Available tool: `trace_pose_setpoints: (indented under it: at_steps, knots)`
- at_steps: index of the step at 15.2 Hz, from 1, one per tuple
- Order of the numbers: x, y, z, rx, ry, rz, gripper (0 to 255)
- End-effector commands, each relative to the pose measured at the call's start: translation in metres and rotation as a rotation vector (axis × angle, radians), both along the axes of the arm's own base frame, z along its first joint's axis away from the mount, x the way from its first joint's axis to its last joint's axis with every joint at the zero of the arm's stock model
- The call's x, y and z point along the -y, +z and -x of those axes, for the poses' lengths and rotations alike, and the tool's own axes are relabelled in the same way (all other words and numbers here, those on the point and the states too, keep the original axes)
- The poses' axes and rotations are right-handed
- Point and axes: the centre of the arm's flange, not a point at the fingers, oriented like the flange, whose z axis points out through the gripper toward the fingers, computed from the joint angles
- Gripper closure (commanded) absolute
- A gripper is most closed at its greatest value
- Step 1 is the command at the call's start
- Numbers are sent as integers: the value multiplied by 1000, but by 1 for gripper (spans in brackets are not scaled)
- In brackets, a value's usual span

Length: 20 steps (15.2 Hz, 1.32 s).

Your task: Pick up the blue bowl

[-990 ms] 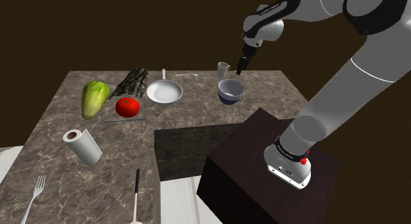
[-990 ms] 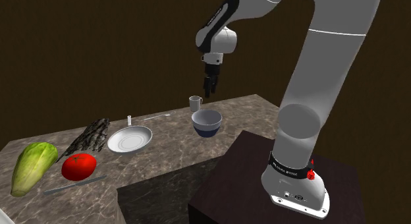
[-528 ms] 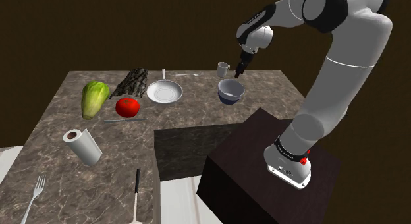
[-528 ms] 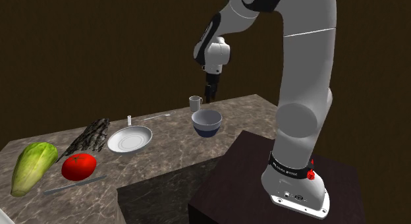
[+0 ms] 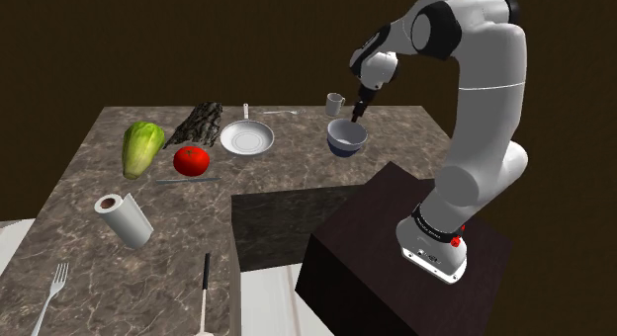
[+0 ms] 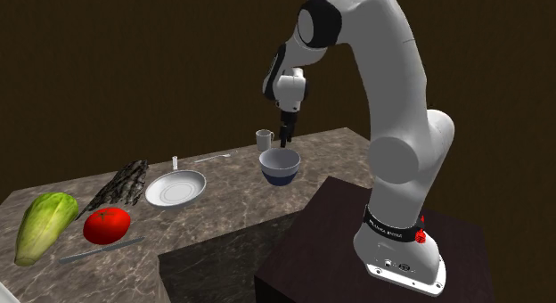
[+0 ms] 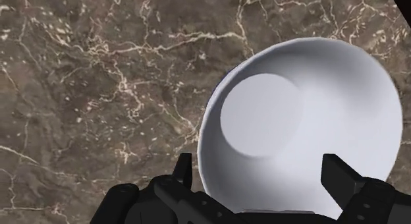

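Arm: a white Franka arches from its stand [image 5: 396,247] out over the stone-patterned counter [image 5: 297,176].
Gripper [image 5: 357,112]: it points down just above the bowl's rim, on the side towards the cup.
Fingers [image 7: 183,167]: they stand wide apart and clasp nothing. In the wrist view one finger is outside the rim and the other is over the bowl's hollow.
Bowl [image 5: 346,136]: pale inside and blue outside, it sits upright on the counter near the corner closest to the stand.
Bowl, second exterior view: the bowl [image 6: 280,166] sits directly under the gripper [image 6: 285,143].
Bowl, wrist view: the bowl [image 7: 309,117] lies between and beyond the fingers of the gripper [image 7: 259,165].
Cup [image 5: 335,103]: small and grey, it stands just behind the bowl at the counter's far edge.
Pan [image 5: 246,138]: light-coloured and round, it lies to the shoulder view's left of the bowl.
Produce: a tomato [image 5: 191,160] and a lettuce [image 5: 142,146] lie further to the left.
Near end: a paper roll [image 5: 126,218] and a fork [image 5: 51,294] lie well apart from the bowl.
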Motion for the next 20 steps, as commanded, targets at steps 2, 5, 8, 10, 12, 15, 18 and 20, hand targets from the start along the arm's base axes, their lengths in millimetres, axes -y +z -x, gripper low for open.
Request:
trace_pose_setpoints:
  at_steps: [2,5,8,10,12,15,18,20]
  knots:
    - [21,-33,-16,0,5,-7,0]
    - [22,-44,-16,0,5,-7,0]
    - [22,-60,-16,0,5,-7,0]
    - [22,-74,-16,0,5,-7,0]
    - [22,-74,-16,0,5,-7,0]
    - [22,-74,-17,0,5,-7,255]
    - [22,-74,-17,0,5,-7,255]
    - [22,-74,-17,0,5,-7,255]
